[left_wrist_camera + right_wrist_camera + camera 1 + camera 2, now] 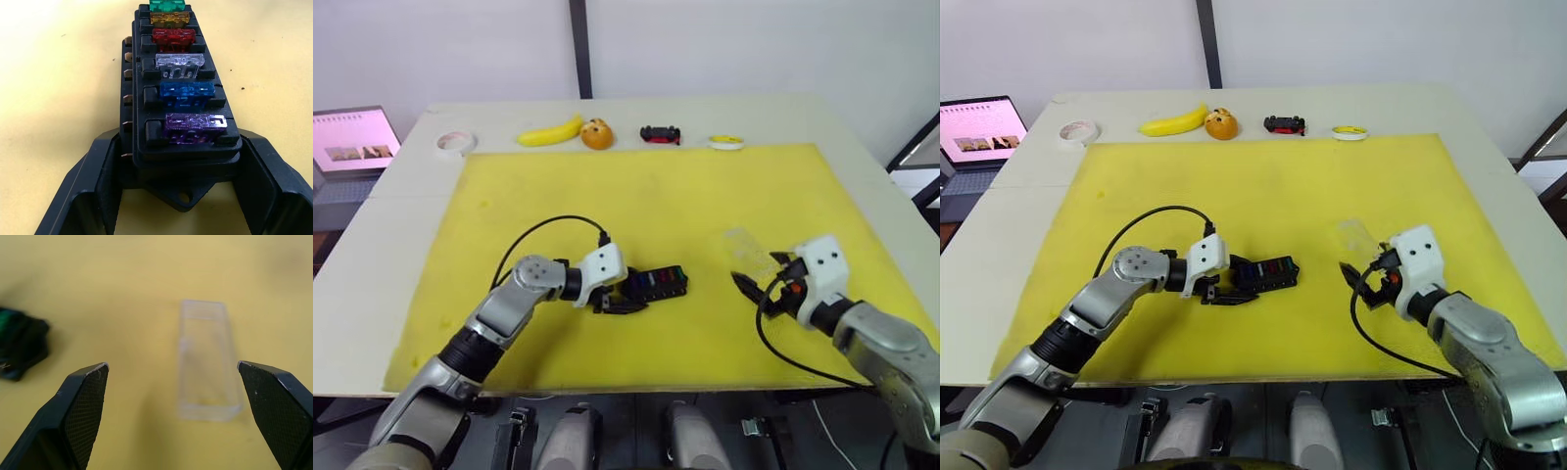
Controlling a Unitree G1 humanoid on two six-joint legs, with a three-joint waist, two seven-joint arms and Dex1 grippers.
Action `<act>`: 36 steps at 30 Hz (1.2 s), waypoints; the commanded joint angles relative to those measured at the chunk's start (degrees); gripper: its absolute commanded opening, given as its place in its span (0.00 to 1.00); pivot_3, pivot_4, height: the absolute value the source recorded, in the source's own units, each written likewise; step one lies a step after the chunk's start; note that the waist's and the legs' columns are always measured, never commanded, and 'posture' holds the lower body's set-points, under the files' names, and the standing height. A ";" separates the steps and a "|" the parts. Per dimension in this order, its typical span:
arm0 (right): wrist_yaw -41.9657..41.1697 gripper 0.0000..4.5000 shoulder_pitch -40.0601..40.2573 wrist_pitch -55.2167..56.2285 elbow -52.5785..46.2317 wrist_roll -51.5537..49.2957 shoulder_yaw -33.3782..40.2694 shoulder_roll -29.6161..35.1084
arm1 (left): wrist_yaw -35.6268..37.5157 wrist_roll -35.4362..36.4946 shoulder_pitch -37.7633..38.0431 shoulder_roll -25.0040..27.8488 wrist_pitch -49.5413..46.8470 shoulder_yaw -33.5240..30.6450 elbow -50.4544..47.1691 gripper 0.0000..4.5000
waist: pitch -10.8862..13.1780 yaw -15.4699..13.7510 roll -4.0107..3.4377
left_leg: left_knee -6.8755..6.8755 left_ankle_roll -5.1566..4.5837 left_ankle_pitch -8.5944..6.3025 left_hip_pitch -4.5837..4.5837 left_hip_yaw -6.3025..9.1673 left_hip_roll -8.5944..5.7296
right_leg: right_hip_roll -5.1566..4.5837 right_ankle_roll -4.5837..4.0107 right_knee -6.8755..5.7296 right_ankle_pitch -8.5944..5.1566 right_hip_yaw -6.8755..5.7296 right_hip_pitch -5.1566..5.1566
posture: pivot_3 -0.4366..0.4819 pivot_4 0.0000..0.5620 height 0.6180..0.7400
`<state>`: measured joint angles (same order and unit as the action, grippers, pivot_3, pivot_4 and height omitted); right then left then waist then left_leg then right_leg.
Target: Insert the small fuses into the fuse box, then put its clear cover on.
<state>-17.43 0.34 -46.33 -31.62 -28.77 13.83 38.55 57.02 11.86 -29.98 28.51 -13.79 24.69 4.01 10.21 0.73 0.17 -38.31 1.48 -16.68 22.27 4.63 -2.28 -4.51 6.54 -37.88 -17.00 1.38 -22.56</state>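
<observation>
1. Fuse box [181, 122] lay on the yellow mat [646, 186], six small fuses [183, 93] seated, left gripper [619, 305] fingers clamping its near end.
2. Right gripper [171, 416] fingers stood wide, empty, clear cover [205, 360] just ahead on mat.

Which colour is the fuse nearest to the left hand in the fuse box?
Purple fuse, clearest in the left wrist view.

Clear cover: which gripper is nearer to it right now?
Right. The right gripper faces the clear cover, fingers open, not touching it. The left gripper is across the mat, its fingers on either side of the fuse box end.
</observation>
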 commanded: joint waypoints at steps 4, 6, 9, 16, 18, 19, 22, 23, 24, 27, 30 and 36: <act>0.88 1.00 -4.64 -1.59 3.74 1.72 -0.77 -1.74 | 0.69 -1.84 0.49 0.19 0.50 -1.50 2.00 0.57 | 0.00 0.05 -0.01 | 0.02 0.01 0.01 -0.01 -0.01 0.00 | 0.01 0.00 -0.01 0.00 0.01 -0.01 | 0.48 0.27 1.00; 1.19 1.00 -6.32 -2.94 4.48 1.55 -1.17 -2.29 | 1.10 -1.83 0.39 -0.06 0.65 -1.46 2.06 0.57 | -0.01 0.10 -0.01 | 0.02 0.01 0.01 -0.01 0.00 0.00 | 0.01 0.00 -0.01 0.00 0.01 -0.01 | 0.48 0.27 1.00; 1.67 1.00 -7.63 -4.40 5.32 2.28 -2.03 -2.66 | 1.15 -2.39 0.07 -0.53 1.32 -1.62 2.86 0.57 | -0.01 0.02 -0.01 | 0.04 0.01 0.01 -0.01 0.01 0.00 | 0.01 0.00 -0.01 0.00 0.01 -0.02 | 0.48 0.27 1.00; 1.96 1.00 -7.82 -5.29 5.51 3.63 -2.46 -3.82 | 1.84 -3.10 -0.32 -1.34 2.92 -1.80 4.06 0.57 | -0.01 -0.02 -0.02 | 0.04 0.02 0.02 -0.01 0.00 -0.03 | -0.01 0.00 -0.01 0.00 0.01 -0.01 | 0.48 0.27 1.00; 1.92 0.94 -7.64 -5.58 5.35 3.92 -2.30 -3.73 | 2.06 -3.33 -0.39 -1.51 3.41 -1.77 4.24 0.57 | -0.01 -0.02 -0.02 | 0.04 0.02 0.02 -0.01 0.00 -0.04 | -0.01 0.00 -0.01 0.00 0.01 -0.01 | 0.48 0.27 1.00; 1.89 0.87 -7.58 -5.57 5.27 4.09 -2.18 -3.68 | 2.07 -3.38 -0.47 -1.62 3.40 -1.80 4.34 0.57 | -0.01 -0.02 -0.02 | 0.04 0.02 0.02 -0.01 0.00 -0.03 | -0.01 0.00 -0.01 0.00 0.01 -0.01 | 0.48 0.27 1.00; 1.37 0.60 -7.40 -4.88 4.85 5.01 -2.30 -2.98 | 2.25 -3.52 -0.61 -1.84 3.56 -1.90 4.66 0.57 | -0.01 -0.03 -0.02 | 0.04 0.02 0.02 -0.01 0.00 -0.03 | -0.01 0.00 -0.01 0.00 0.01 -0.01 | 0.48 0.27 1.00; 1.10 0.45 -7.34 -4.82 4.57 5.09 -2.18 -2.76 | 2.40 -3.57 -0.65 -1.91 3.72 -1.90 4.76 0.57 | -0.01 -0.04 -0.02 | 0.04 0.02 0.02 -0.01 0.00 -0.04 | -0.01 0.00 -0.01 0.00 0.01 -0.01 | 0.48 0.27 1.00; 0.58 0.37 -7.44 -4.78 4.08 5.15 -2.02 -2.24 | 2.67 -3.54 -0.74 -1.99 3.84 -1.89 4.91 0.57 | -0.01 -0.04 -0.02 | 0.04 0.03 0.02 -0.01 0.00 -0.04 | -0.01 0.00 -0.01 0.00 0.01 -0.01 | 0.48 0.27 1.00; -3.25 0.38 -8.26 -4.93 1.82 4.16 -1.61 0.81 | 4.19 -3.45 -1.16 -2.18 4.97 -1.47 5.52 0.57 | -0.01 -0.08 -0.02 | 0.04 0.02 0.02 -0.01 0.00 -0.06 | -0.03 0.00 -0.01 0.00 0.01 0.00 | 0.48 0.27 1.00; -11.77 0.38 -9.70 -5.10 -0.81 -0.09 -1.64 6.08 | 6.06 -3.34 -1.79 -2.48 5.74 -1.21 6.36 0.57 | -0.01 -0.05 -0.03 | 0.04 0.02 0.02 0.00 0.00 -0.07 | -0.03 0.01 -0.01 0.00 0.00 -0.01 | 0.48 0.27 1.00; -36.76 0.38 -15.54 -0.91 -2.49 -8.88 -6.43 18.95 | 10.10 -3.33 -4.24 -3.70 7.10 -0.97 9.23 0.57 | 0.02 -0.04 0.01 | 0.04 0.02 0.02 0.00 0.04 -0.06 | -0.02 0.01 0.04 0.00 -0.08 0.04 | 0.48 0.27 1.00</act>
<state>-49.18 -14.12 -49.04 -32.73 -35.83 8.64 56.50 66.12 9.24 -33.92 25.03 -7.24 23.44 12.64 10.24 0.69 0.19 -38.27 1.50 -16.66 22.27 4.72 -2.32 -4.51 6.55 -37.81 -17.00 1.25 -22.48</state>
